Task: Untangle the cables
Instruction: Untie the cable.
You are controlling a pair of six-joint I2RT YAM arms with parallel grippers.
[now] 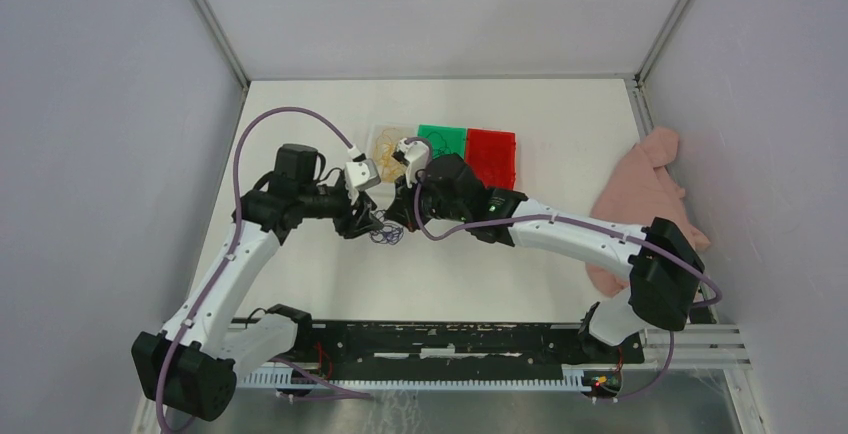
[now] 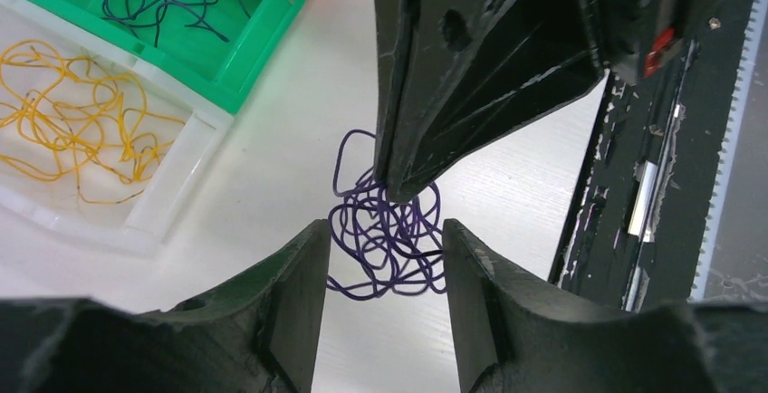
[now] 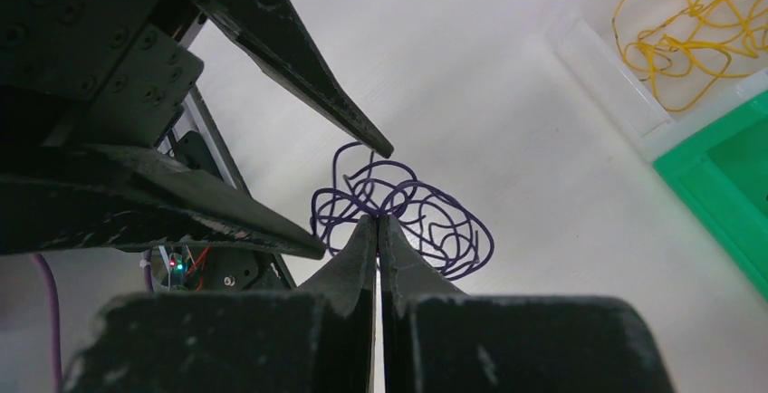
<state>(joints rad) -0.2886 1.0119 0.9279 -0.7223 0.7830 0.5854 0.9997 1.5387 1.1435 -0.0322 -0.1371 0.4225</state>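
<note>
Closest to where I stand, the black rail (image 1: 450, 339) runs along the near edge of the white table (image 1: 450, 274) and carries both arm bases. From there the two arms lean inward and meet over the middle of the table.

A purple tangle (image 3: 426, 216) hangs above the bare tabletop between them, just short of the trays. The left gripper (image 2: 385, 230) sits well above the table with its fingers apart, one on each side of the tangle. The outer loops reach both inner faces, but I cannot tell whether they press. The right gripper (image 3: 377, 221) comes from the opposite side with its fingers pressed tight together, the joined tips dipped into the top of the tangle. A strand is nipped between them.

Beyond the grippers three trays stand side by side. A clear tray (image 2: 172, 203) holds a loose yellow cable (image 2: 81, 126). A green tray (image 2: 263, 40) next to it holds a dark cable (image 2: 154, 4), spread out in loops. A red tray (image 1: 490, 154) comes last, and its contents are too small for me to make out. Well off to the right, a pink cloth (image 1: 650, 184) lies crumpled against the wall.
</note>
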